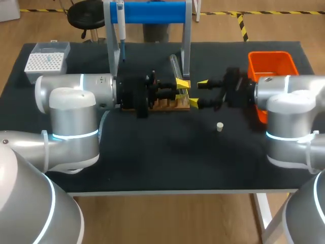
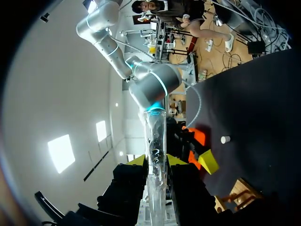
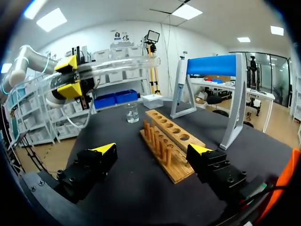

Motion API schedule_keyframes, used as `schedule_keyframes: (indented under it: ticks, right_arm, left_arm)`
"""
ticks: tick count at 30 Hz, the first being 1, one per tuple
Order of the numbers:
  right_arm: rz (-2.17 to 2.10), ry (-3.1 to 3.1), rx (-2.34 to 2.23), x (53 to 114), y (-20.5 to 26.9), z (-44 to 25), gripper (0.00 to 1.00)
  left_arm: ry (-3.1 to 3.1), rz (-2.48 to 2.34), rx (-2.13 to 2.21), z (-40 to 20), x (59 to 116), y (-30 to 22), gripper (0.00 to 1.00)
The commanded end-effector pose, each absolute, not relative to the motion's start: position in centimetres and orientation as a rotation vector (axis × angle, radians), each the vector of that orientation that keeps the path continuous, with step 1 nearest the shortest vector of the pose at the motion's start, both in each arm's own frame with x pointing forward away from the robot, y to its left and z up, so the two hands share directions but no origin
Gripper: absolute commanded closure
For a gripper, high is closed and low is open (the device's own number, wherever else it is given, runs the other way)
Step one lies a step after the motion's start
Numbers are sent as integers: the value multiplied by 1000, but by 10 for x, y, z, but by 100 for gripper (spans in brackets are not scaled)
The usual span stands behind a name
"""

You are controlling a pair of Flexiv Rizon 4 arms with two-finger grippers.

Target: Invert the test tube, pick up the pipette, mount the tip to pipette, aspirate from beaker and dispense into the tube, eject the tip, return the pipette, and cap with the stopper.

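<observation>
My left gripper [image 1: 181,90] is clamped on the clear glass test tube [image 1: 174,62], held roughly level above the wooden peg-and-hole rack [image 1: 165,104] near the middle of the dark surface [image 1: 167,152]. My right gripper [image 3: 151,150] faces it with fingers wide apart, gripping nothing. The small white stopper [image 1: 220,126] lies right of the middle. The slim white pipette [image 1: 121,25] hangs on the blue-barred stand [image 1: 152,11] by the far edge. A small glass beaker [image 3: 132,113] stands beyond the rack.
</observation>
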State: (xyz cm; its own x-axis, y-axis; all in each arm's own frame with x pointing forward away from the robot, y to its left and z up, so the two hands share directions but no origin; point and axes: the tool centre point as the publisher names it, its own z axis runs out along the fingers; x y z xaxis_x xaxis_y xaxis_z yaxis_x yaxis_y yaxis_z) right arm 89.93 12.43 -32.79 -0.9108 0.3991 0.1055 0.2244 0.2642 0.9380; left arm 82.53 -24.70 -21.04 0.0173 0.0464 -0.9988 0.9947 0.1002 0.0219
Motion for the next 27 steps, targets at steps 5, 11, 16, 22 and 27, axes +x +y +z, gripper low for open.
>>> schedule_keyframes:
  ticks: [5,11,16,22,27]
  right_arm:
    - [1615,2379,549,900,133,-336,0]
    - [1570,2389,515,902,136,-340,0]
    - [1572,2387,500,903,137,-340,0]
    - [1572,2387,500,903,137,-340,0]
    - [1572,2387,500,903,137,-340,0]
  left_arm:
    - [1275,-1094,1175,-210,825,-248,100]
    - [1275,-1094,1175,-210,825,-248,100]
    - [1275,-1094,1175,-210,825,-248,100]
    - [1275,-1094,1175,-210,825,-248,100]
    - [1275,-1094,1175,-210,825,-248,100]
